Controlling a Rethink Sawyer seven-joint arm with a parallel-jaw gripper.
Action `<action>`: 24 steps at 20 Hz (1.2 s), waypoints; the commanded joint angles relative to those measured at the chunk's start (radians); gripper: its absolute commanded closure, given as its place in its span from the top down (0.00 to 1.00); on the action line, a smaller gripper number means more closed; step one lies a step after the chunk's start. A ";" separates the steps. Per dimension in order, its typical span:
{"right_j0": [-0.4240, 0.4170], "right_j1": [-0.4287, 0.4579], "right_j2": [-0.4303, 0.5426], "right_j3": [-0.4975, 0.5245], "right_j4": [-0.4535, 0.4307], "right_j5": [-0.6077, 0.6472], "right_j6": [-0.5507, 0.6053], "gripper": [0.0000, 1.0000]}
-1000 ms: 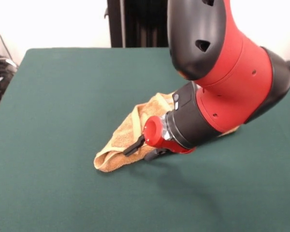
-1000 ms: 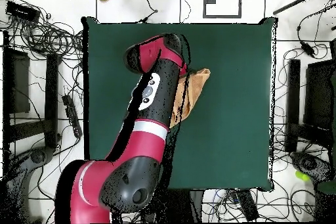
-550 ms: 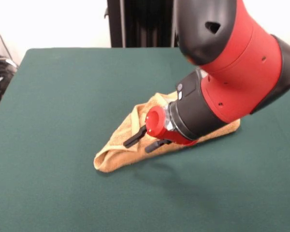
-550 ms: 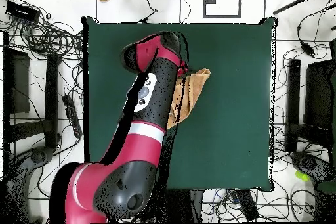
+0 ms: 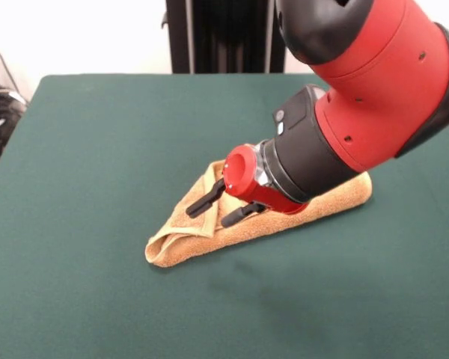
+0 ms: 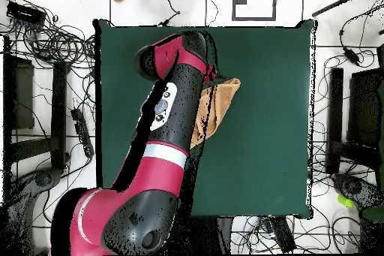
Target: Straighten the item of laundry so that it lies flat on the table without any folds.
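The towel (image 5: pixel 209 228) lies bunched in a folded wedge near the middle of the green surface (image 5: pixel 97 149). Just above it hangs the hand (image 5: pixel 214 209), fingers spread and holding nothing, with the red arm (image 5: pixel 374 97) behind.

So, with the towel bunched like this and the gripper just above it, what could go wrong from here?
1. The towel lies folded into a narrow wedge on the table. If the open gripper pinches here, it may catch several layers at once, and a pull would drag the bundle instead of unfolding it.
2. The arm hides much of the towel in the overhead view, so the corners are hard to find.
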State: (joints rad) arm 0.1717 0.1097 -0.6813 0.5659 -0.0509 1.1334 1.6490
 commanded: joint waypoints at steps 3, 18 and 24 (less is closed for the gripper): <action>0.010 0.062 0.066 0.099 -0.042 -0.032 0.181 1.00; 0.006 0.063 0.117 0.123 0.008 -0.032 0.257 1.00; 0.008 0.055 0.132 0.131 0.030 -0.027 0.284 1.00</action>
State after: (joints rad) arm 0.1649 0.1125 -0.6781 0.5854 -0.0735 1.1334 1.6490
